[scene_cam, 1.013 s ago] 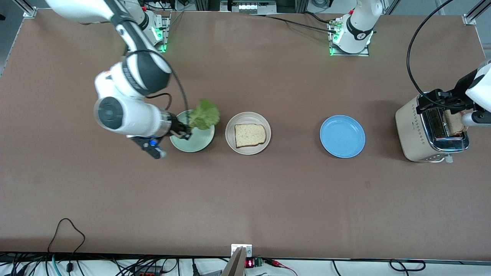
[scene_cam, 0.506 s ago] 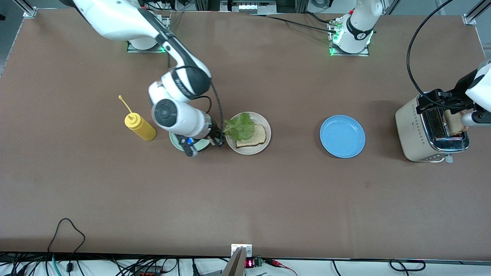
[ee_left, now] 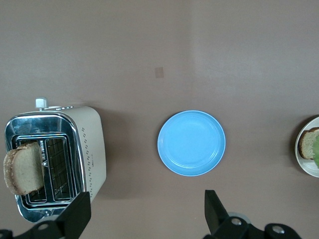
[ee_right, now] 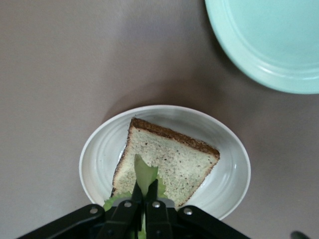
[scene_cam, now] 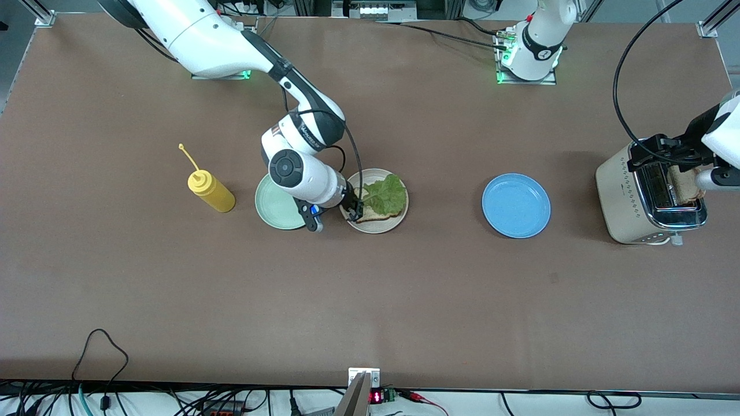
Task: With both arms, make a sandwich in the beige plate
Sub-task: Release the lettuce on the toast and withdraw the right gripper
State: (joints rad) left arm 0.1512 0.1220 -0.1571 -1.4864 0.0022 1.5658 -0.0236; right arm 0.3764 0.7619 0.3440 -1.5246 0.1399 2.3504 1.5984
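Observation:
The beige plate holds one bread slice, seen from close by in the right wrist view. My right gripper is low over the plate's rim, shut on the stem of a ruffled lettuce leaf. The leaf lies across the slice. That gripper pinches the pale green stem. A second bread slice stands in the toaster. My left gripper waits high above the toaster, open and holding nothing.
A mint-green plate sits beside the beige plate, toward the right arm's end. A yellow squeeze bottle stands farther that way. A blue plate lies bare between the beige plate and the toaster.
My right arm carried the lettuce from over the mint-green plate across to the beige plate and lowered it onto the bread. The yellow bottle came into view. The left arm has not moved.

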